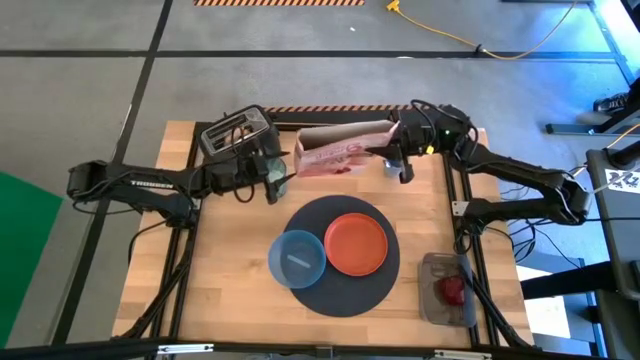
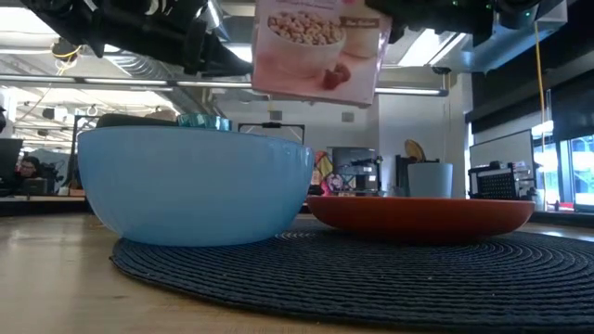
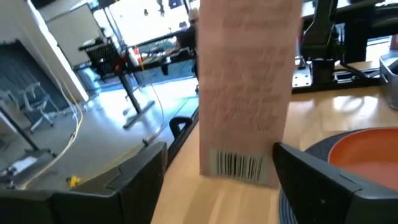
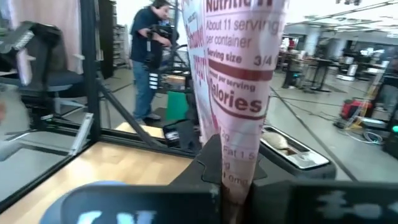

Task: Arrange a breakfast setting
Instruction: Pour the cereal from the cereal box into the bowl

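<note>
A pink cereal box [image 1: 340, 152] hangs in the air over the table's far part; it also shows in the low view [image 2: 320, 46]. My right gripper [image 1: 396, 158] is shut on its right end. My left gripper [image 1: 276, 180] is open at the box's left end; its fingers stand on either side of the barcode end [image 3: 239, 165] without touching it. The blue bowl [image 1: 297, 258] and the orange plate [image 1: 356, 243] rest on the round dark-grey mat [image 1: 335, 295]. A small red apple [image 1: 453, 289] lies in a clear tray. A pale glass [image 2: 430, 179] stands behind the plate. My right gripper pinches the box's narrow nutrition-label side [image 4: 239, 158] between its two fingers, near the box's right end. The fingers come from the table's right, about level. The cardboard is squeezed in at the hold. The box is lifted clear of the table, its long axis running left to right.
A silver toaster [image 1: 237, 133] stands at the far left corner, next to my left arm. The clear tray [image 1: 447, 300] sits at the near right edge. Bare wood [image 1: 225, 260] lies left of the mat. A person [image 4: 149, 56] stands in the room beyond the table.
</note>
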